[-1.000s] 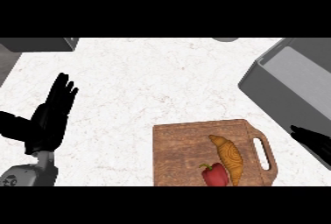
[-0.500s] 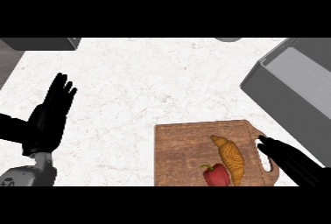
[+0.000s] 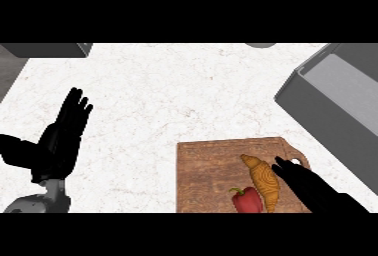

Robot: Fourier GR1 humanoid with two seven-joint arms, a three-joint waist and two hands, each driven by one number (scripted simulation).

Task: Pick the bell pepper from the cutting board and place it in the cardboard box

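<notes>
The red bell pepper [image 3: 248, 199] lies on the wooden cutting board [image 3: 210, 175], near the lower edge of the view, just to the left of the right hand [image 3: 310, 187]. Between the pepper and this hand lies a croissant [image 3: 263, 182], long and golden, touching the pepper along its right side. The right hand comes in from the lower right corner and is over the right part of the board, with its fingers straight and stretched toward the croissant. The fingers are beside the croissant, and they hold nothing. The croissant stands in the way between the hand and the pepper.

Up and to the right of the right hand stands the box [image 3: 336, 107], grey in this view, well apart from the board, with its opening turned upward.

The left hand [image 3: 63, 140] shows at the left side of the view, open, with fingers up and apart, over the white counter [image 3: 170, 95]. It is well apart from the board and touches nothing.
</notes>
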